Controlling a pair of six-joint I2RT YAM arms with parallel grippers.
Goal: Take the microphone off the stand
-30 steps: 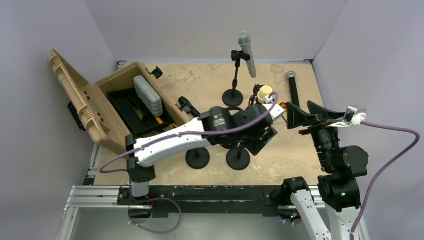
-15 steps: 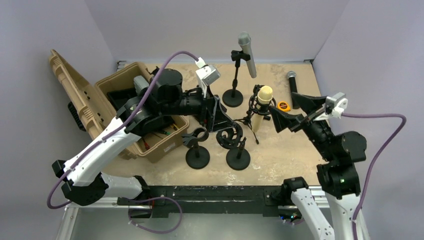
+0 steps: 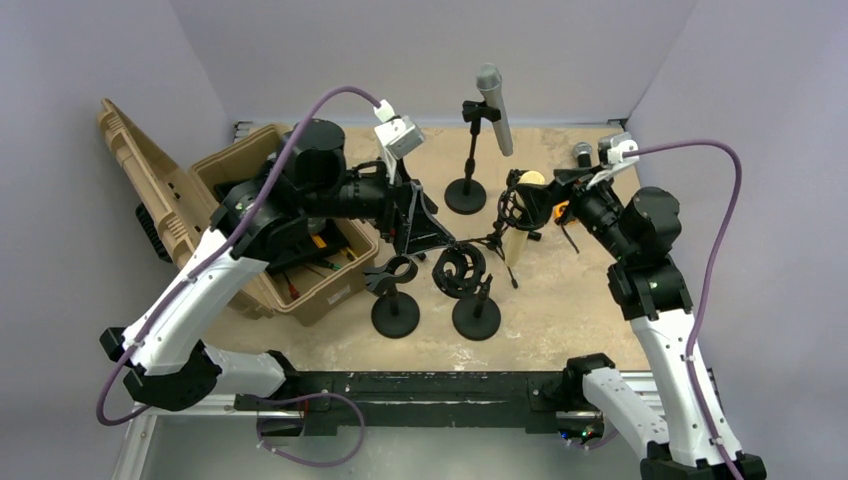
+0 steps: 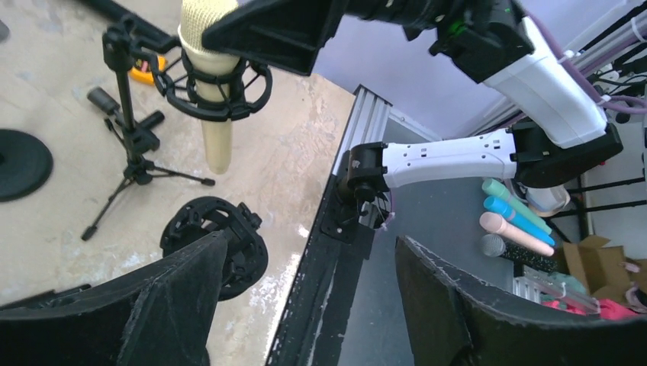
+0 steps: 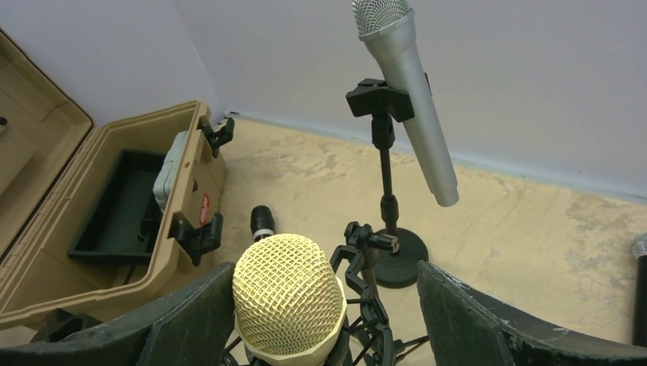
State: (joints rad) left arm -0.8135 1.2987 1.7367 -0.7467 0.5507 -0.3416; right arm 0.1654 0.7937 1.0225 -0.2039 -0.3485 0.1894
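A cream microphone [image 3: 522, 222] stands upright in a black shock mount [image 3: 514, 205] on a small tripod stand [image 3: 497, 242] at mid table. My right gripper [image 3: 540, 192] is open, with its jaws on either side of the mesh head [image 5: 288, 297]. The left finger is close against the head and the right finger stands well apart. In the right wrist view the right gripper [image 5: 324, 276] frames the head. My left gripper [image 3: 425, 228] is open and empty, left of the tripod; it looks across the table in the left wrist view [image 4: 311, 242], where the cream microphone [image 4: 215, 130] also shows.
A silver microphone [image 3: 494, 108] sits clipped in a round-base stand at the back. Two empty round-base stands [image 3: 396, 312] [image 3: 476, 316] stand in front, one with a ring mount [image 3: 460, 270]. An open tan toolbox [image 3: 335, 290] is at the left. A black microphone [image 3: 582, 152] lies at the back right.
My right gripper has moved left and forward until it straddles the cream microphone's head. My left arm swung from table centre to over the toolbox, then drew back a little.
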